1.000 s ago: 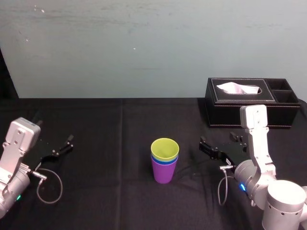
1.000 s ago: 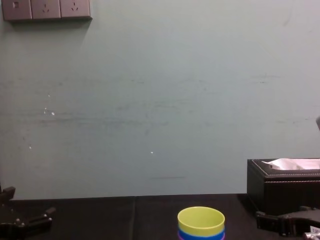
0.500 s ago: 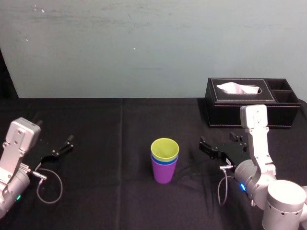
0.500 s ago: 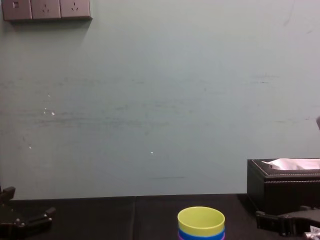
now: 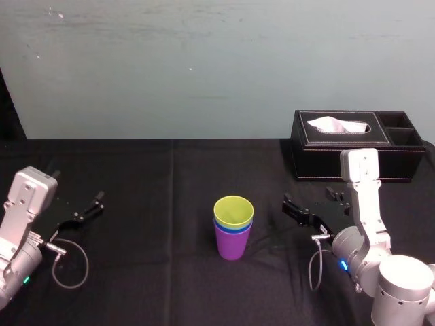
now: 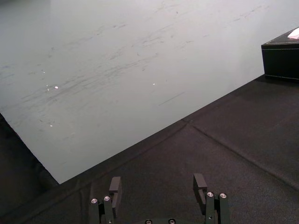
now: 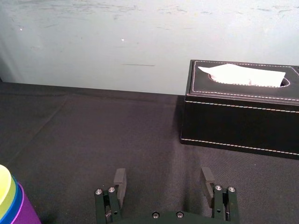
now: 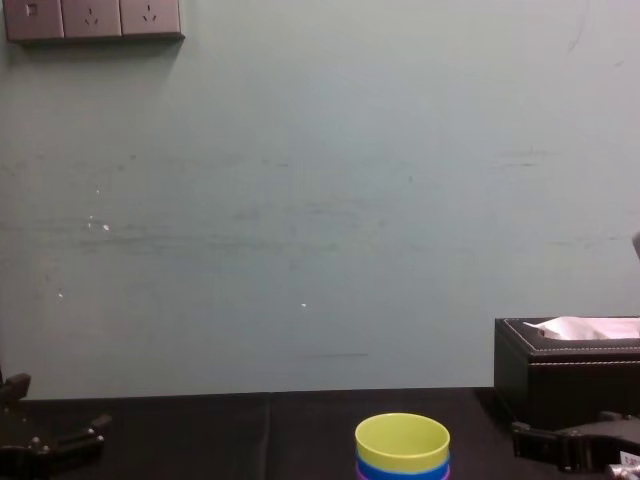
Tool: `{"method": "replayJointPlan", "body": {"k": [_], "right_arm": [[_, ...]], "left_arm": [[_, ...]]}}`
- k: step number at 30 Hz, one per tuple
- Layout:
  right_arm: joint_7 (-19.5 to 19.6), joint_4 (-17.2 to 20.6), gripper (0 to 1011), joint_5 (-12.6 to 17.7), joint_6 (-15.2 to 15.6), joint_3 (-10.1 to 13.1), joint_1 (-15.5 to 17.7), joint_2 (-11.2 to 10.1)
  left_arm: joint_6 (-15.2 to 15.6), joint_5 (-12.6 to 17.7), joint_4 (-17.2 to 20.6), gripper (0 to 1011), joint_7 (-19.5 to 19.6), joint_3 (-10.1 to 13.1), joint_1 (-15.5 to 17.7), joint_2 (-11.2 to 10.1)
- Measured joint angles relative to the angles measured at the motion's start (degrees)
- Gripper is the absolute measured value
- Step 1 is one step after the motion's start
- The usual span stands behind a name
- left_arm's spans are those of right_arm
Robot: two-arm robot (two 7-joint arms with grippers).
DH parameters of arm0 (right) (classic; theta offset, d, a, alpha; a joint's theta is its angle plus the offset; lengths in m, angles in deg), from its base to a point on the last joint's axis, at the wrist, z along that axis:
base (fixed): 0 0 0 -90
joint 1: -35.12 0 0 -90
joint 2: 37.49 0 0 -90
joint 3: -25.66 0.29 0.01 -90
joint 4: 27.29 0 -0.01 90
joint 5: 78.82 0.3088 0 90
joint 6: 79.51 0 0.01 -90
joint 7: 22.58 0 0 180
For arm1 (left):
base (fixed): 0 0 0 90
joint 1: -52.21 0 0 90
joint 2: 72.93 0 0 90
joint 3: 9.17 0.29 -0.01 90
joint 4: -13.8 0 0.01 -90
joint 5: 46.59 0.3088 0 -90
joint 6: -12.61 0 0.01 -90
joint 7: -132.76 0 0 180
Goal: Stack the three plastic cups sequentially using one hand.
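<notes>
The three plastic cups stand nested upright in one stack at the table's middle: the yellow-green cup (image 5: 233, 210) sits inside the blue cup (image 5: 231, 229), which sits inside the purple cup (image 5: 232, 244). The chest view shows the stack's top (image 8: 402, 442), and its edge (image 7: 14, 207) appears in the right wrist view. My right gripper (image 5: 307, 202) hovers low to the right of the stack, apart from it, open and holding nothing (image 7: 163, 179). My left gripper (image 5: 78, 191) rests far to the left, open and empty (image 6: 157, 185).
A black tissue box (image 5: 357, 146) with a white tissue stands at the back right, behind the right gripper. A grey cable (image 5: 68, 261) loops under the left arm. Black cloth (image 5: 156, 204) covers the table, and a pale wall rises behind it.
</notes>
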Motion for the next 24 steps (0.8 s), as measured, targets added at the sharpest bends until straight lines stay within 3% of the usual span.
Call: {"method": "replayJointPlan", "body": {"k": [24], "right_arm": [[0.0, 0.0, 1000, 0.0, 0.0, 0.0, -0.01, 0.0]], "left_arm": [[0.0, 0.0, 0.0, 1000, 0.0, 0.0, 0.0, 0.0]]}}
